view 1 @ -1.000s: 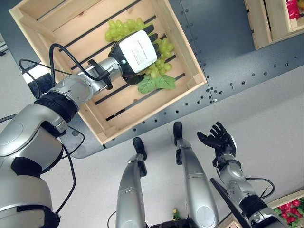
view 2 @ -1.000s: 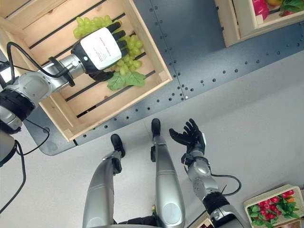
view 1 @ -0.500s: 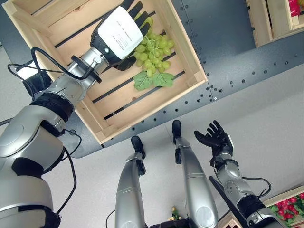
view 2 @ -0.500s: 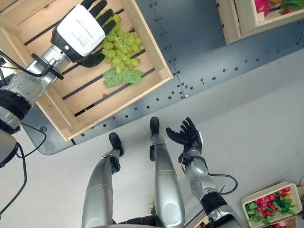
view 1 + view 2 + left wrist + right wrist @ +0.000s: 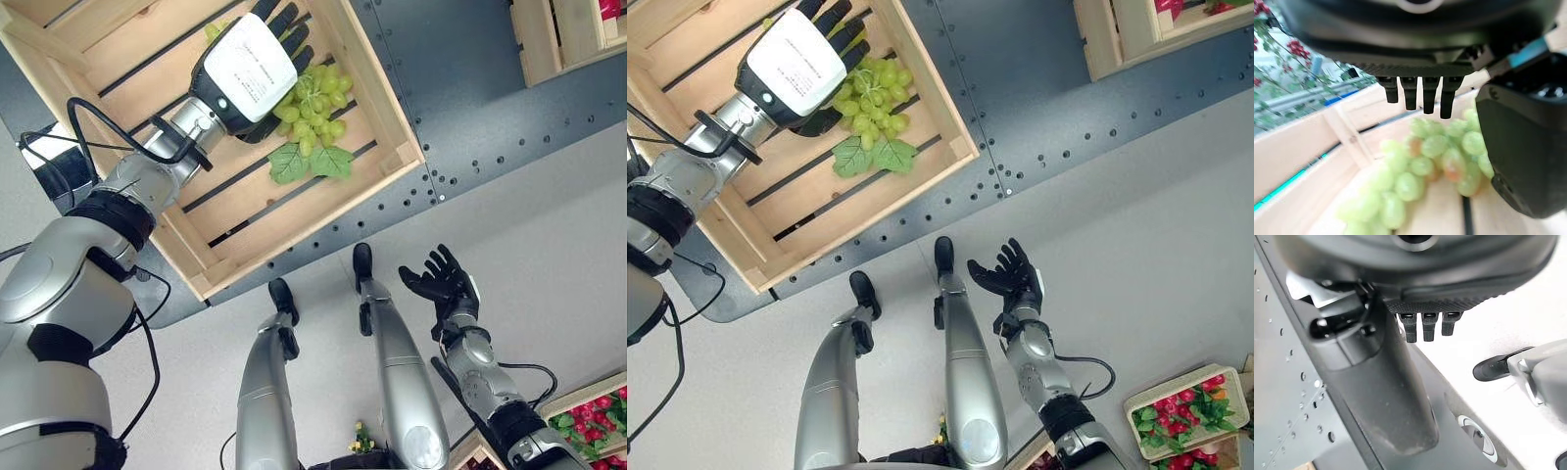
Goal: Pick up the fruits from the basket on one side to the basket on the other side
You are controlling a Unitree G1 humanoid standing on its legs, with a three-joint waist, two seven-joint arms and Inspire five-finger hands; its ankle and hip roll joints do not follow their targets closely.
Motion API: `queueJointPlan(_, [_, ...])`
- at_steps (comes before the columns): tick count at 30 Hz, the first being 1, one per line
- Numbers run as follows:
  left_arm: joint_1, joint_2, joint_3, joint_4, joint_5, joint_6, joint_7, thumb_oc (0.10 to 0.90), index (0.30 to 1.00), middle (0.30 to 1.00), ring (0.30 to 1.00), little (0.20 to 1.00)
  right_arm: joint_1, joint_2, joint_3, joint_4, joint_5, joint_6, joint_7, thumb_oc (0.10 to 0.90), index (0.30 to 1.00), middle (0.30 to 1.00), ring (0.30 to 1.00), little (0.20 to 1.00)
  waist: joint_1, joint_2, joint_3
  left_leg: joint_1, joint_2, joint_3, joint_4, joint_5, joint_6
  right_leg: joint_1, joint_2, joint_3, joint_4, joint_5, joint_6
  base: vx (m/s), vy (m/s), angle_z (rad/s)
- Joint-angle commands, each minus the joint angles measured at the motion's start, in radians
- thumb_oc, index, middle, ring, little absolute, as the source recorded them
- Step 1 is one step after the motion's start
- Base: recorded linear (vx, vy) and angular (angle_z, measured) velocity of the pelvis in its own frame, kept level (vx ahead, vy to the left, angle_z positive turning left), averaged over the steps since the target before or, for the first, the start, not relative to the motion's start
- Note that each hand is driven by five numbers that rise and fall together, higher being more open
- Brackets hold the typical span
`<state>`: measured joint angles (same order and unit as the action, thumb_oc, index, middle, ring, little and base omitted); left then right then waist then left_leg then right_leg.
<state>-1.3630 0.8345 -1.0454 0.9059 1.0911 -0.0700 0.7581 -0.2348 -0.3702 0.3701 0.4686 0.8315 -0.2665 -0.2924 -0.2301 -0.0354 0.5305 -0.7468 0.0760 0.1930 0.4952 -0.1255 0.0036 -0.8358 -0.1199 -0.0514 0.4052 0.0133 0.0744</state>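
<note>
Green grapes [image 5: 315,103] with two leaves [image 5: 312,162] lie in the slatted wooden crate [image 5: 387,117]. The left hand [image 5: 253,61] hovers above them, fingers straight. The right hand [image 5: 443,286] hangs spread over the floor.

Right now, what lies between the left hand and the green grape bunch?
Nothing: the left wrist view shows bare air between the left hand and the green grape bunch.

A lab-like test space — wooden crates [image 5: 387,117] on a perforated grey metal platform [image 5: 470,88].
</note>
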Motion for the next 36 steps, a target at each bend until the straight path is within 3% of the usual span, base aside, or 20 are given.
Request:
queueJointPlan(1, [-0.094,-0.009,0.044,-0.017,-0.023,-0.056,-0.060,0.800,0.900,0.900,0.900,0.900,0.035,-0.025,-0.014,-0.059,0.007,-0.045,-0.013,0.800,0.900,0.900,0.900,0.900,0.007,-0.005,-0.011,0.012,-0.030,0.084,-0.065,0.014,0.041,0.021,0.057,0.007,0.042,-0.039,-0.019,0.03,-0.006,-0.03])
queueJointPlan(5, [-0.102,-0.022,-0.009,-0.029,-0.072,-0.094,-0.295,0.800,0.900,0.900,0.900,0.900,0.038,-0.029,-0.022,-0.061,0.014,-0.046,-0.020,0.800,0.900,0.900,0.900,0.900,-0.003,0.000,-0.011,0.005,-0.030,0.092,-0.073,0.017,0.042,0.010,0.057,0.012,0.038,-0.035,-0.014,0.02,-0.004,-0.03])
queueJointPlan(14, [-0.137,-0.039,-0.067,-0.033,-0.201,-0.137,-0.467,0.800,0.900,0.900,0.900,0.900,0.045,-0.046,-0.028,-0.066,0.028,-0.050,-0.013,0.800,0.900,0.900,0.900,0.900,-0.017,0.001,-0.011,-0.031,-0.024,0.104,-0.059,0.017,0.042,-0.025,0.055,0.017,0.036,-0.026,-0.008,0.01,-0.003,-0.02])
queueJointPlan(20, [-0.141,-0.041,-0.083,-0.011,-0.264,-0.186,-0.456,0.800,0.900,0.900,0.900,0.900,0.049,-0.047,-0.026,-0.077,0.028,-0.071,-0.018,0.800,0.900,0.900,0.900,0.900,-0.018,-0.005,-0.011,-0.046,-0.022,0.105,-0.059,0.019,0.042,-0.035,0.058,0.016,0.029,-0.020,-0.007,0.00,0.000,0.00])
queueJointPlan(21, [-0.142,-0.039,-0.083,-0.014,-0.266,-0.197,-0.445,0.582,0.573,0.573,0.573,0.573,0.051,-0.047,-0.026,-0.078,0.028,-0.072,-0.018,0.800,0.900,0.900,0.900,0.900,-0.018,-0.006,-0.011,-0.046,-0.022,0.105,-0.060,0.019,0.043,-0.035,0.059,0.015,0.030,-0.020,-0.007,0.00,0.000,0.00])
queueJointPlan(22, [-0.143,-0.038,-0.083,-0.017,-0.275,-0.214,-0.432,0.400,0.300,0.300,0.300,0.300,0.052,-0.047,-0.027,-0.080,0.028,-0.073,-0.020,0.800,0.900,0.900,0.900,0.900,-0.017,-0.006,-0.011,-0.047,-0.021,0.105,-0.060,0.019,0.043,-0.036,0.060,0.015,0.031,-0.020,-0.007,0.00,0.000,0.00])
queueJointPlan(28, [-0.139,-0.029,-0.065,-0.031,-0.257,-0.280,-0.347,0.400,0.300,0.300,0.300,0.300,0.056,-0.042,-0.033,-0.085,0.028,-0.068,-0.015,0.800,0.900,0.900,0.900,0.900,-0.009,0.002,-0.011,-0.026,-0.026,0.103,-0.060,0.013,0.049,-0.023,0.060,0.012,0.049,-0.031,-0.008,0.00,0.000,0.00])
queueJointPlan(36, [-0.120,-0.007,-0.054,-0.036,-0.189,-0.313,-0.270,0.400,0.300,0.300,0.300,0.300,0.057,-0.031,-0.042,-0.086,0.048,-0.073,-0.029,0.800,0.900,0.900,0.900,0.900,0.006,0.012,-0.011,0.046,-0.036,0.091,-0.065,0.000,0.055,0.044,0.057,0.009,0.052,-0.042,-0.006,0.00,0.000,0.00])
